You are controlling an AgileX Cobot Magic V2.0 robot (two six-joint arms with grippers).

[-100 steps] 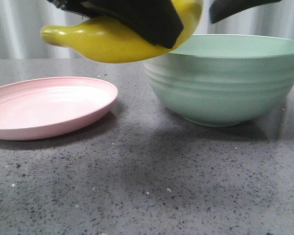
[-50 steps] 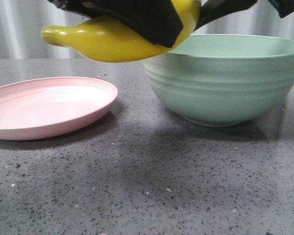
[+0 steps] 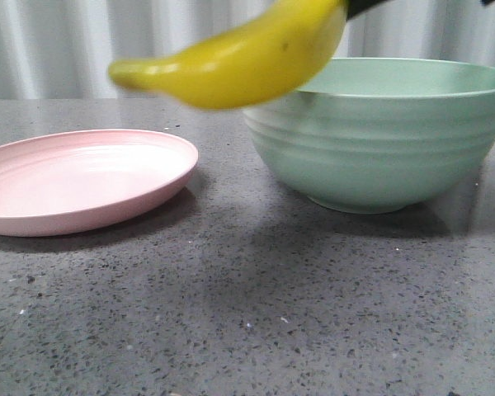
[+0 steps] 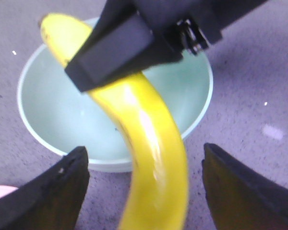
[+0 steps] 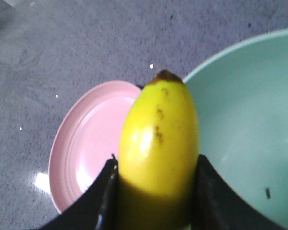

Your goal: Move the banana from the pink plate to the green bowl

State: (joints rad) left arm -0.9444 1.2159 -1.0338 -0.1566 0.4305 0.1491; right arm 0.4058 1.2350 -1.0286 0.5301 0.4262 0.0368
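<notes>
The yellow banana (image 3: pixel 247 62) hangs in the air, tilted, with its high end over the near-left rim of the mint-green bowl (image 3: pixel 379 140). My right gripper (image 5: pixel 156 165) is shut on the banana (image 5: pixel 158 129); only a dark bit of it (image 3: pixel 365 7) shows at the top of the front view. My left gripper (image 4: pixel 144 149) is open, its fingers wide on either side of the banana (image 4: pixel 153 143) without touching it, above the bowl (image 4: pixel 48 105). The right gripper's body (image 4: pixel 134 43) shows there clamped on the banana. The pink plate (image 3: pixel 74 177) lies bare to the left.
The plate (image 5: pixel 86 143) and the bowl (image 5: pixel 249 134) stand close together on a dark speckled grey countertop (image 3: pixel 247 313). A pale curtain (image 3: pixel 66 49) hangs behind the table.
The left gripper's fingers, which covered the banana before, have let go and left the front view. The banana has shifted right and tilted up, now held by the right gripper.
</notes>
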